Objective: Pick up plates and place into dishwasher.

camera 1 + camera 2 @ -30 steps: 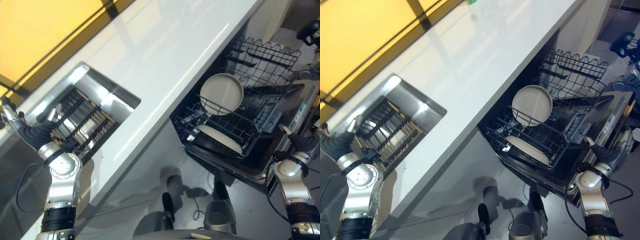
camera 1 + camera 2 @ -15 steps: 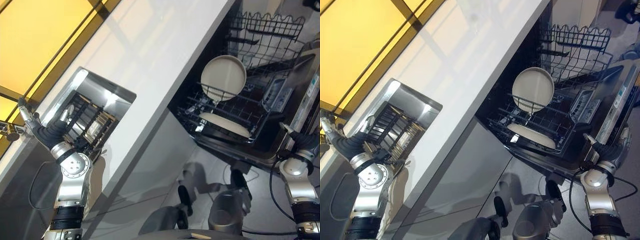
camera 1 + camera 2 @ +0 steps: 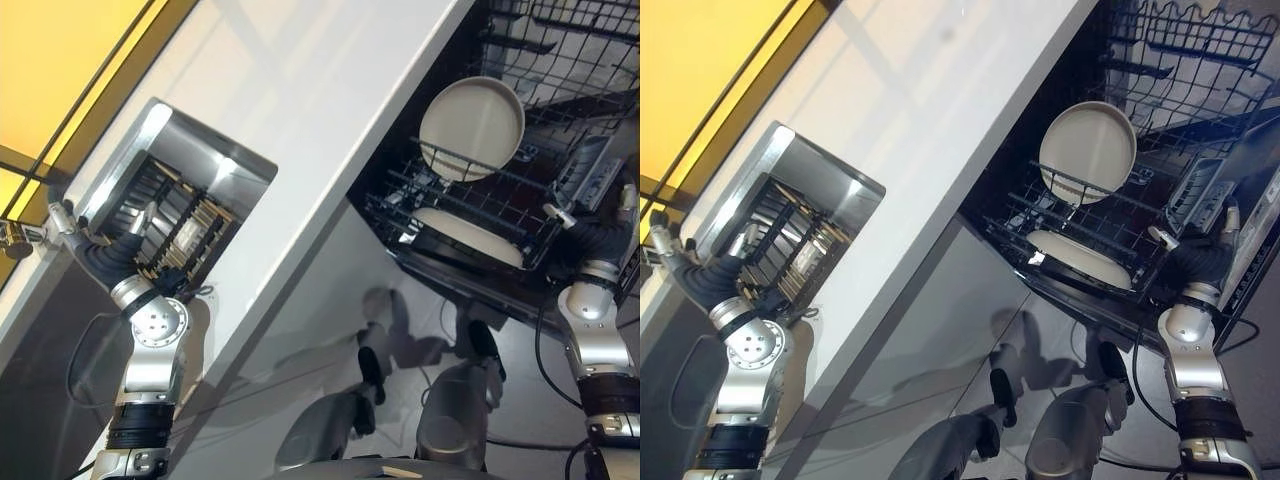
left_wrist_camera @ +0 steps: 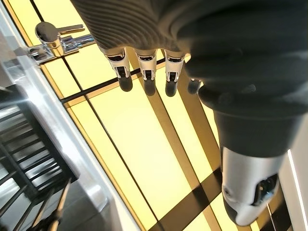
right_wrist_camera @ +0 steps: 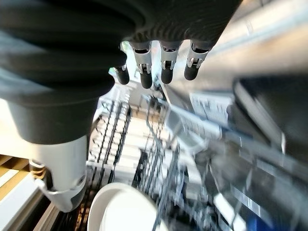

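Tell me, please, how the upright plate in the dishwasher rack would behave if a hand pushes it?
The upright plate looks rigid, probably ceramic, so likely breakable. It stands on edge between rack wires, so a push might tip it. Its smooth round rim may slip or roll.

My left arm comes up from the lower left, forearm near vertical, wrist bent up and away to the left. My left hand (image 3: 62,222) is raised with fingers (image 4: 146,72) straight and side by side, thumb (image 4: 248,187) apart, holding nothing. My right arm rises from the lower right, forearm upright, wrist tipped up. My right hand (image 3: 1200,250) points up and forward, fingers (image 5: 165,61) straight in a row, thumb (image 5: 60,173) spread off to the side, nothing in it.
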